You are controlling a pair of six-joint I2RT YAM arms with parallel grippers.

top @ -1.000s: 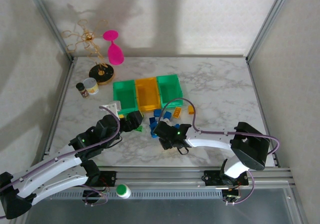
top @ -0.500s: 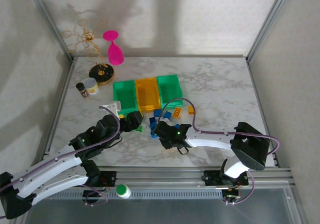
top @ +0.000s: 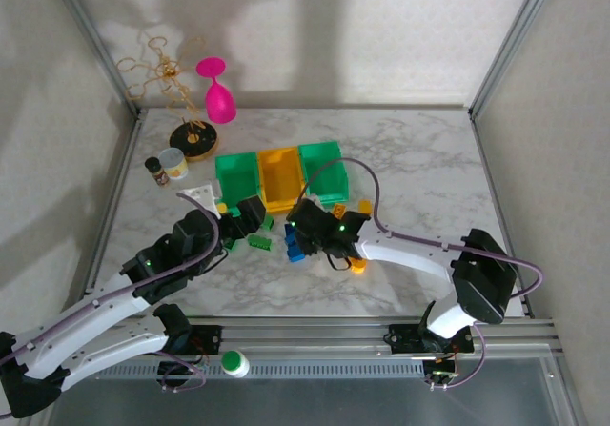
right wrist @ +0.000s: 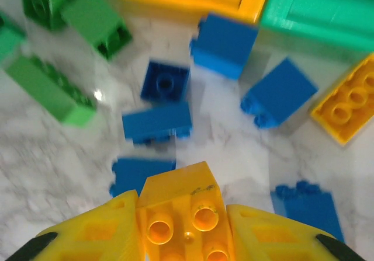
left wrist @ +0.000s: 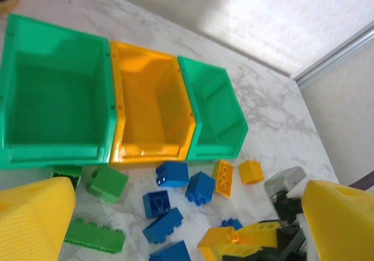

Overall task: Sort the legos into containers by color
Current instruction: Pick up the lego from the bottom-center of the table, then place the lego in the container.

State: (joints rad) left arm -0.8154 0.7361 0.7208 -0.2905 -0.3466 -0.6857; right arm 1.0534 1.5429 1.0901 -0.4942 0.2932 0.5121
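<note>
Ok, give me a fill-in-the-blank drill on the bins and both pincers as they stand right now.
1. The yellow bin sits between two ___ ones.
2. All three bins are ___.
3. The right pincer is shut on a ___ brick.
4. The left pincer is ___ and holds nothing.

Missing words: green; empty; yellow; open.

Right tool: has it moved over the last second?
Yes. The right tool, holding a yellow brick, moved up the picture, closer to the yellow bin.

Left end effector [top: 248,216] spread wide, right end effector [top: 307,233] clamped on yellow brick [right wrist: 178,194] — both arms extended
</note>
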